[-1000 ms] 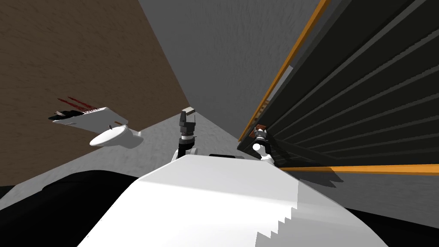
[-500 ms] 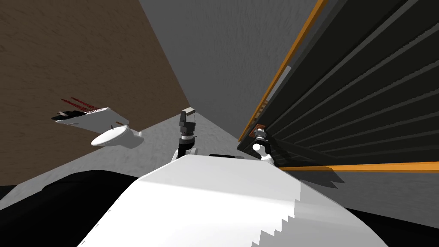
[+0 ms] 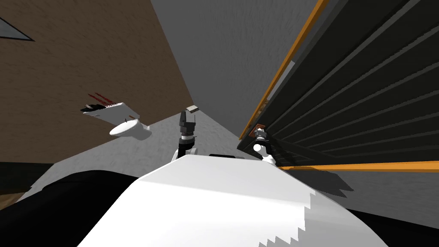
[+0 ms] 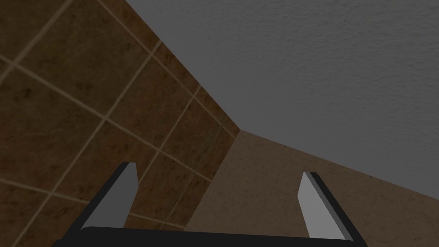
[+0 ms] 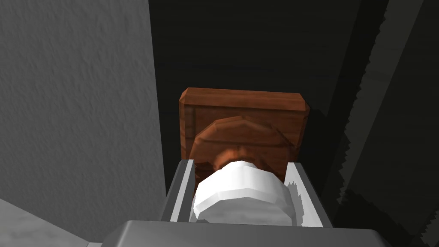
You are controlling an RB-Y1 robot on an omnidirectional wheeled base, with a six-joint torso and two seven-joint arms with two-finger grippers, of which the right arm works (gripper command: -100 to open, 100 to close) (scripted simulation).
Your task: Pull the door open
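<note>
Head view: dark slatted door [image 3: 356,85] w/ orange trim [image 3: 364,166] filling right side. R gripper [image 3: 259,131] sitting at door's near edge. L gripper [image 3: 187,116] hanging well left of door, pointing up. White toilet [image 3: 125,128] sitting farther left of door.

L wrist view: L fingers [image 4: 122,193] standing wide apart, holding nothing.

R wrist view: R fingers [image 5: 182,195] pressing both sides of knob [image 5: 240,191], white. Knob sticking out from brown plate [image 5: 244,109] on door face, just beside door's edge. Grey wall [image 5: 73,107] lying past that edge.
</note>
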